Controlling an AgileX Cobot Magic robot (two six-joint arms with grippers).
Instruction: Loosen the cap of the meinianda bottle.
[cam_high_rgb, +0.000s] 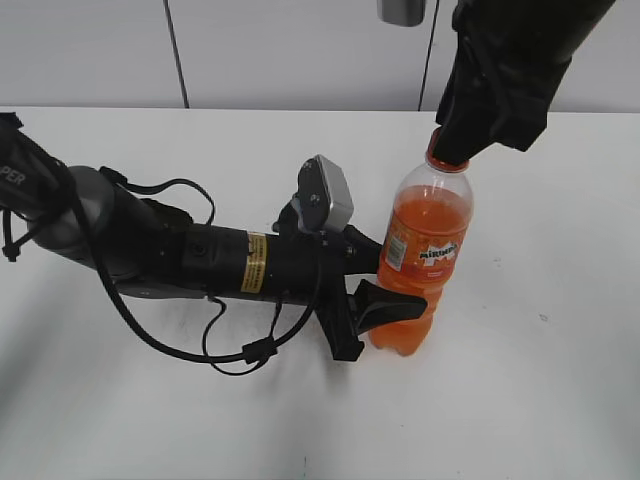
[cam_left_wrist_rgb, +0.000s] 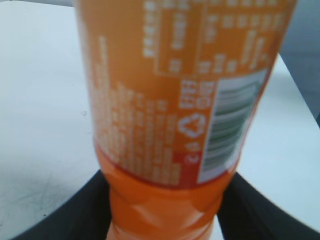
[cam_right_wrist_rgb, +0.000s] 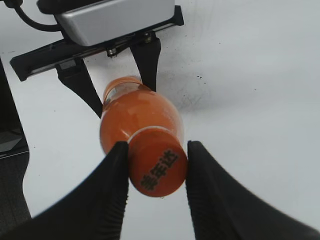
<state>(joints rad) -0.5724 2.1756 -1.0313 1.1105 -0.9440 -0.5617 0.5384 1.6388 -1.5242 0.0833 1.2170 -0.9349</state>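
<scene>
The meinianda bottle (cam_high_rgb: 424, 255) stands upright on the white table, full of orange drink, with its orange label facing me. My left gripper (cam_high_rgb: 372, 300) is shut on its lower body, just under the label; in the left wrist view the bottle (cam_left_wrist_rgb: 175, 100) fills the frame between the two black fingers (cam_left_wrist_rgb: 165, 210). My right gripper (cam_high_rgb: 450, 150) comes down from above and hides the cap in the exterior view. In the right wrist view the orange cap (cam_right_wrist_rgb: 157, 167), with dark print on top, sits between the two black fingers (cam_right_wrist_rgb: 156, 170), which touch both its sides.
The white table (cam_high_rgb: 520, 380) lies all around the bottle. The left arm, with black cables (cam_high_rgb: 240, 350), lies across the table's left half. The left wrist camera housing (cam_right_wrist_rgb: 115, 17) shows beyond the bottle in the right wrist view. A grey wall stands behind.
</scene>
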